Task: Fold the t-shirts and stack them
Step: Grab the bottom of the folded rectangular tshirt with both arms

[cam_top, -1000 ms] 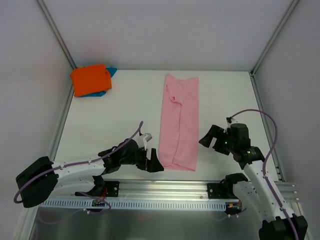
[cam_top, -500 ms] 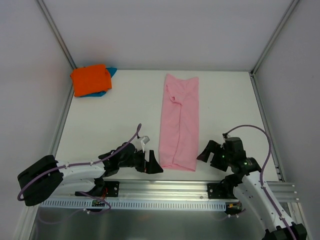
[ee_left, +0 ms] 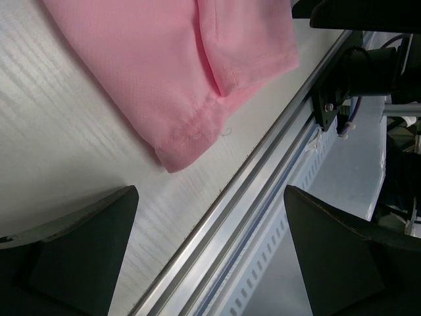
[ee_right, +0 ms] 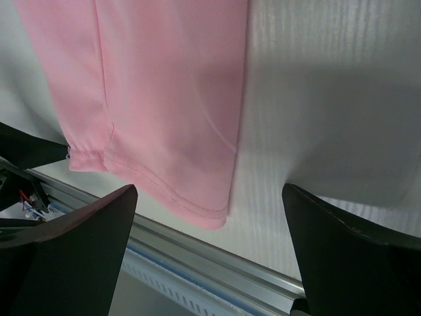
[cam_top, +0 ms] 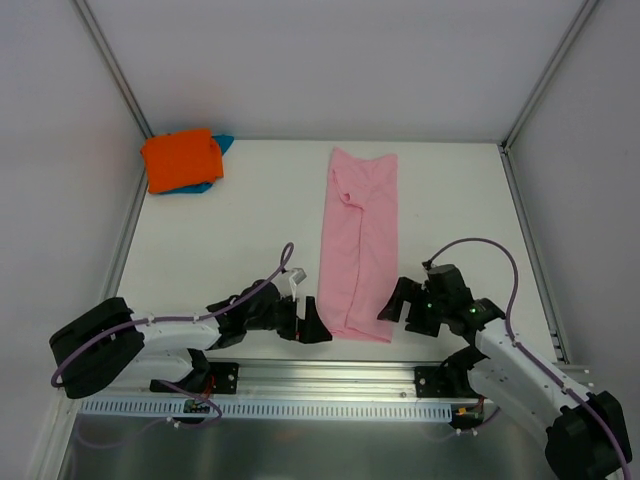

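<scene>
White, faintly ribbed table [cam_top: 230,240] fills the floor of a pale-walled booth, with a ridged aluminium rail [cam_top: 330,375] along its near edge. Three t-shirts lie on it, and two arms reach in, each with one gripper.

Well to the left of the pink t-shirt [cam_top: 360,245], and level with its far end, sits the orange t-shirt [cam_top: 180,160]. It is folded into a thick, soft square on top of the teal t-shirt [cam_top: 222,145], which shows only as a thin edge and a corner.

Just left of the pink t-shirt's near left corner hangs the left gripper [cam_top: 311,328], low over the table. Its two dark, wedge-shaped fingers [ee_left: 85,257] are spread wide and hold nothing.

The pink t-shirt itself is fine knit cloth, folded lengthwise into one long, narrow strip lying flat. Its long axis runs from the near edge toward the far wall, leaning slightly right at the far end. Its stitched hem [ee_left: 191,128] points at the rail.

Just right of the pink t-shirt's near right corner sits the right gripper [cam_top: 402,308], its fingers [ee_right: 342,250] likewise spread wide, one over the cloth's right edge.
</scene>
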Tool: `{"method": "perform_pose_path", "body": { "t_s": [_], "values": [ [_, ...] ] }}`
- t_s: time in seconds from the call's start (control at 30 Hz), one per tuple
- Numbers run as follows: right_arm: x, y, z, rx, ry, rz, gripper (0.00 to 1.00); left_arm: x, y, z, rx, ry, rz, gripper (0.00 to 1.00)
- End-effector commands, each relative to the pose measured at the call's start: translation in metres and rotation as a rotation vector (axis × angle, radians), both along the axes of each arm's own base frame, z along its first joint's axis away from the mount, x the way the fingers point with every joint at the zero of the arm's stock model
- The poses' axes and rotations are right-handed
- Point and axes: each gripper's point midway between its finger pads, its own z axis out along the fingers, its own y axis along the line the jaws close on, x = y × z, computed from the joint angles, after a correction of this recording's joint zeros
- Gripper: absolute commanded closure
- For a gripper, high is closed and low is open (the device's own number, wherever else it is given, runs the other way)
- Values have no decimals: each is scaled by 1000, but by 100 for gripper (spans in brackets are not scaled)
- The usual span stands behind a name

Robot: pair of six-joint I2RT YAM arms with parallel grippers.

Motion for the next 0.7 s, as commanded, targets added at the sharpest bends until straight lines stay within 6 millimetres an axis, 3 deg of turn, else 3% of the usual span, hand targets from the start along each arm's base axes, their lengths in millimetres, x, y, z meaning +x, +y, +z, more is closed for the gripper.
{"method": "perform_pose_path", "body": {
  "t_s": [0.0, 0.13, 0.3, 0.43, 0.67],
  "values": [
    [-15, -5, -20, -50, 75, -18, 0, 16, -17, 14, -40, -73, -5, 3],
    [-19, 0, -22, -53, 83, 2, 5, 21, -31, 10, -52, -56, -19, 4],
    [-23, 7, -22, -47, 92, 19, 21, 22, -43, 7, -62, -25, -36, 1],
    [-25, 12, -25, -42, 100, 24, 35, 19, -42, -1, -51, -5, -43, 1],
    [-27, 21, -29, -32, 102, 30, 42, 14, -37, -5, -20, 8, -58, 7]
  ]
}}
